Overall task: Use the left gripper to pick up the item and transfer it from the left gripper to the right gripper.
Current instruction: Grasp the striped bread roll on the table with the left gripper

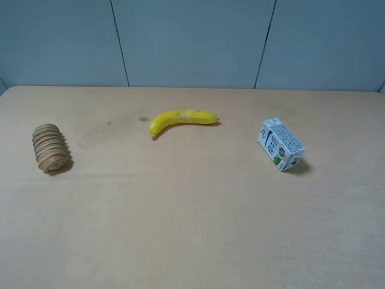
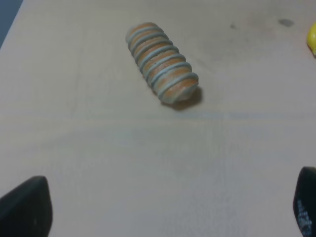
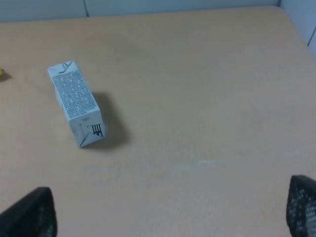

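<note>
The item (image 1: 49,147), a ribbed cylinder of tan and orange rings, lies on the wooden table (image 1: 192,229) at the far left. It also shows in the left wrist view (image 2: 162,62), lying well ahead of my left gripper (image 2: 163,210). That gripper is open and empty, with only its black fingertips (image 2: 27,207) showing at the frame's corners. My right gripper (image 3: 168,212) is also open and empty, its fingertips (image 3: 29,215) wide apart above bare table. Neither gripper shows in the exterior high view.
A yellow banana (image 1: 182,119) lies at the middle back of the table; its tip shows in the left wrist view (image 2: 311,39). A white-blue carton (image 1: 280,144) lies on its side at the right, also in the right wrist view (image 3: 76,102).
</note>
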Robot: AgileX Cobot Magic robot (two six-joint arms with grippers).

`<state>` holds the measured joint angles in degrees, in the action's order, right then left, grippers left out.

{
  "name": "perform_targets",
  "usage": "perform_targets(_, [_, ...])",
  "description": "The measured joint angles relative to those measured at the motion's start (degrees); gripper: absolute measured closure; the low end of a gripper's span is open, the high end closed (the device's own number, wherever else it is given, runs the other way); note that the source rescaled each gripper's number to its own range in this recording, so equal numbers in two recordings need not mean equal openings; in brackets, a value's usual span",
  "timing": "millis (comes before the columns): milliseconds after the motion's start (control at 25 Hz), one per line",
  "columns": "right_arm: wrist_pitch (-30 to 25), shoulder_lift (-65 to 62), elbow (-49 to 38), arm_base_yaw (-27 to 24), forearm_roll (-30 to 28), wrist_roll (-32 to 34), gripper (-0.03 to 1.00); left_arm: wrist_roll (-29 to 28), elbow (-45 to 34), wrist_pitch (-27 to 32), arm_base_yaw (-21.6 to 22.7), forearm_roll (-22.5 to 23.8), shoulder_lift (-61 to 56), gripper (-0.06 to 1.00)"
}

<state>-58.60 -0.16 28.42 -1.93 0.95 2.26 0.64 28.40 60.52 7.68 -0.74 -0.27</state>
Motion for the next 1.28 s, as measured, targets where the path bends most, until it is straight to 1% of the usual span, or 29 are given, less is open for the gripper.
perform_targets(1040, [0.0, 0.0, 0.0, 0.0, 0.0, 0.0, -0.03, 0.0, 0.2, 0.0, 0.0, -0.1, 0.0, -0.03])
perform_targets(1200, [0.0, 0.0, 0.0, 0.0, 0.0, 0.0, -0.03, 0.0, 3.0, 0.1, 0.0, 0.1, 0.3, -0.03])
perform_targets(1280, [0.0, 0.0, 0.0, 0.0, 0.0, 0.0, -0.03, 0.0, 5.1, 0.5, 0.0, 0.1, 2.2, -0.04])
